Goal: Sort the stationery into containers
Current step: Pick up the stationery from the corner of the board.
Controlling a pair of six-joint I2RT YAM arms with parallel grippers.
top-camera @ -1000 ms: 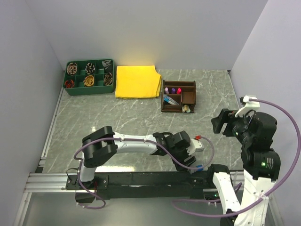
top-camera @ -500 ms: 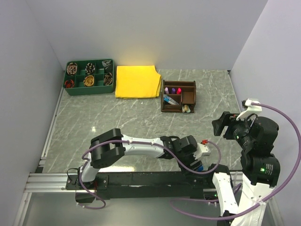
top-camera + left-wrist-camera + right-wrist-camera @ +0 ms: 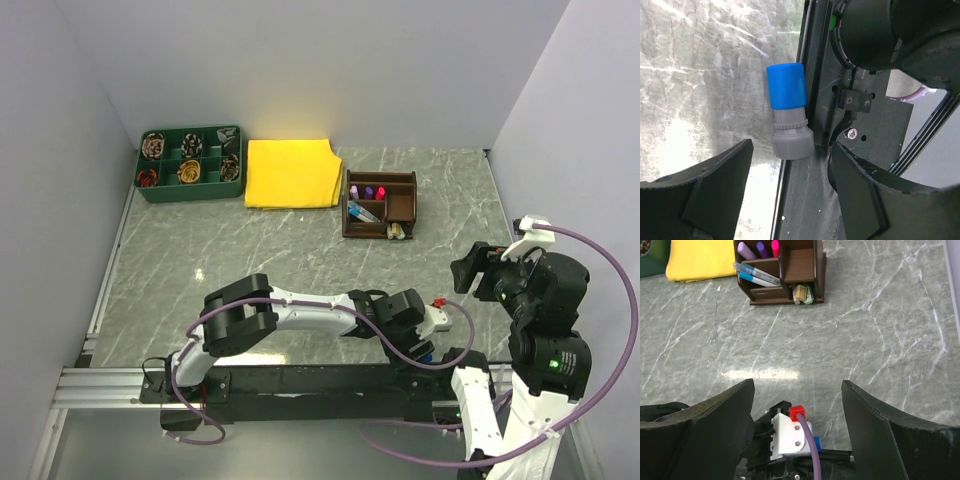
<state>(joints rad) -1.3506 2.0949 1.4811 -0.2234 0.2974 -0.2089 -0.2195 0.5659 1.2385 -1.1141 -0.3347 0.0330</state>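
**A:** Where is the loose marker now?

**B:** The blue-capped marker [image 3: 786, 100] lies on the marble surface [image 3: 700, 75] at the near edge. Its grey body is right against the black rail [image 3: 815, 60] of the frame.

**A:** And the left end effector [image 3: 791, 146]?

**B:** It hangs directly over that marker. The jaws are partly open, one finger on each side of the grey body, with a gap on both sides. It has hold of nothing.

**A:** What about the right end effector [image 3: 796, 385]?

**B:** It is raised at the right side of the surface. The jaws are wide apart and empty, and its camera looks toward the wooden organiser [image 3: 802, 265].

**A:** What is inside the organiser?

**B:** Purple- and pink-capped markers [image 3: 761, 248] stand in a back compartment. Two pens [image 3: 757, 274] lie slanted in the front left one. Small tan and green blocks [image 3: 803, 293] sit in the low front right one. The organiser stands far from both arms, just beside the yellow cloth [image 3: 292, 173].
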